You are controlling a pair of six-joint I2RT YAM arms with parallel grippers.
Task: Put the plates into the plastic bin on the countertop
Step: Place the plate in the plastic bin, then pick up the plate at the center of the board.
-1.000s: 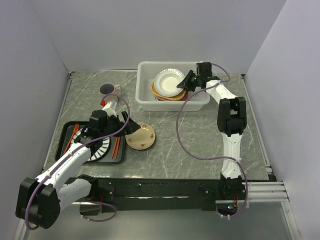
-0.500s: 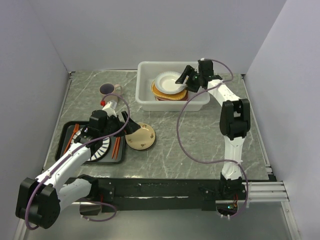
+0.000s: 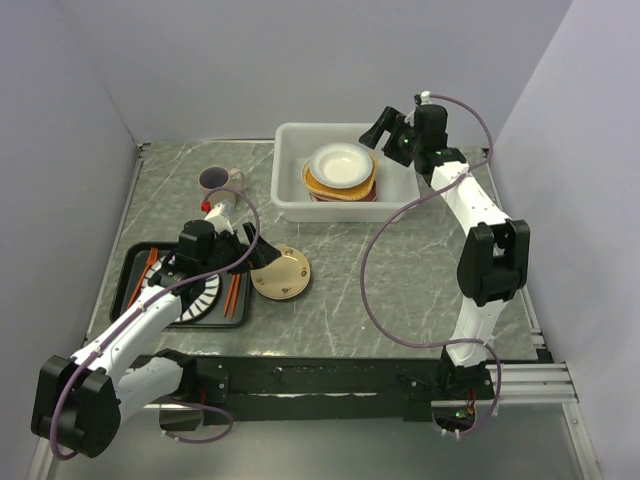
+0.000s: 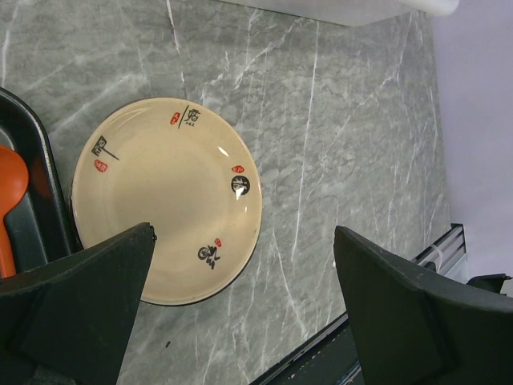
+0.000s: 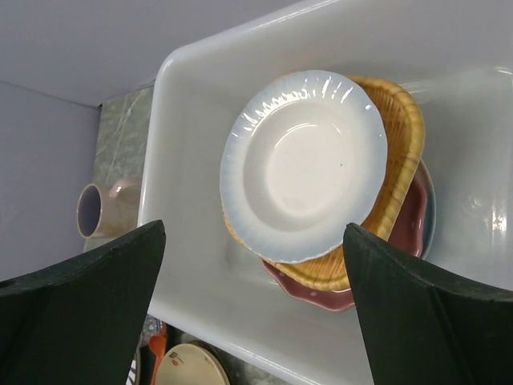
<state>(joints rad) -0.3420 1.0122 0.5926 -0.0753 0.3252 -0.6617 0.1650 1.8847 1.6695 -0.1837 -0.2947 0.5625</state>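
At the back of the desk (image 3: 400,270), the plastic bin (image 3: 340,211) holds one stack of plates. Count from the right wrist view: one white plate (image 5: 300,164) on top, one orange squarish plate (image 5: 398,152) under it, one dark red plate (image 5: 409,216) below that. A bluish rim shows at the very bottom; cannot tell if it is a separate plate.

Outside the bin:
- one tan plate (image 4: 164,200), flat on the desk just right of the black tray (image 3: 135,270)
- one striped plate (image 3: 205,295) on the tray, partly hidden by the left arm
- at least three orange utensils (image 3: 232,295) on the tray
- one mug (image 3: 215,178) at back left

Right arm reaches far forward, right hand (image 3: 386,135) raised over the bin's far right corner, fingers wide apart, nothing between them. Left arm is bent over the tray, left hand (image 4: 243,237) above the tan plate, fingers spread wide, not touching it.
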